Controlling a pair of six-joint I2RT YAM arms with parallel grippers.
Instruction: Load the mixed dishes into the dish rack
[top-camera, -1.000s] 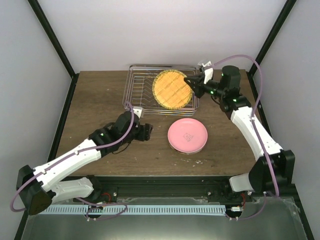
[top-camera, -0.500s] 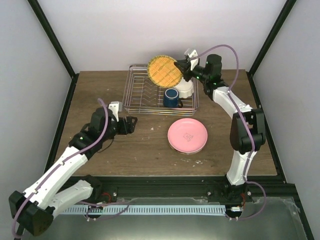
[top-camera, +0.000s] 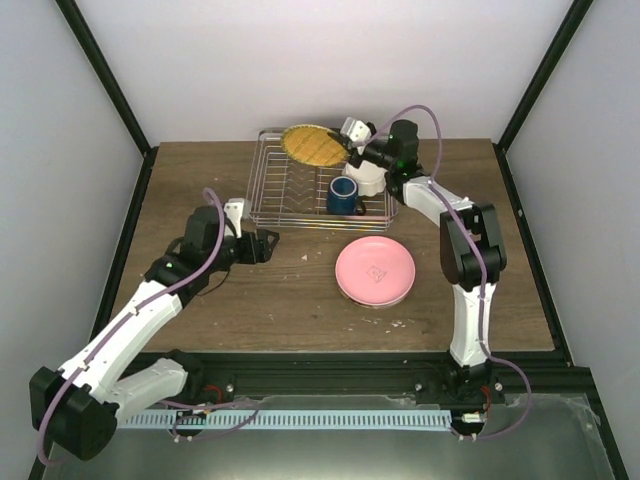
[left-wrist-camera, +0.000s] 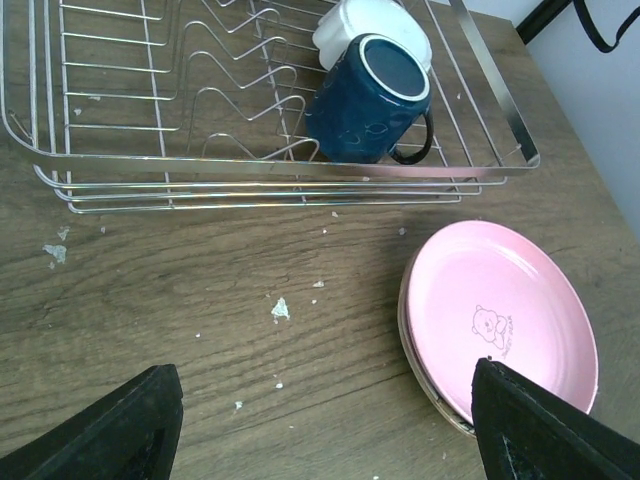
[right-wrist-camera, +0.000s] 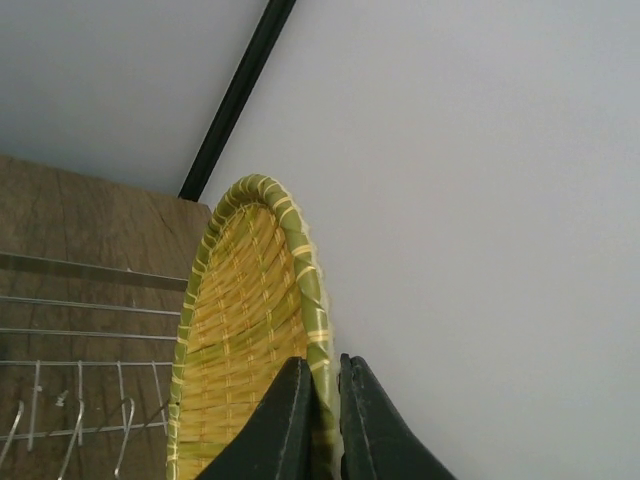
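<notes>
My right gripper (top-camera: 349, 152) is shut on the rim of the yellow-lime woven plate (top-camera: 311, 145), holding it tilted over the far edge of the silver wire dish rack (top-camera: 262, 190). In the right wrist view both fingers pinch the plate's (right-wrist-camera: 250, 320) green rim. A dark blue mug (top-camera: 343, 195) and a white bowl (top-camera: 372, 180) sit in the rack's right end. The pink plate (top-camera: 375, 270) lies on the table in front, stacked on another plate whose rim (left-wrist-camera: 420, 350) shows. My left gripper (top-camera: 262, 245) hovers open and empty near the rack's front left corner.
Small white crumbs (left-wrist-camera: 281, 309) dot the wooden table (top-camera: 200, 200) between the rack and the pink plate. The rack's left half (left-wrist-camera: 120, 90) holds only bare prongs. Black frame posts (top-camera: 105, 75) and white walls close in the back.
The right arm swung the yellow plate from over the rack's right side to its far edge, uncovering the mug and bowl. The left arm drew back leftward, its jaws a little wider.
</notes>
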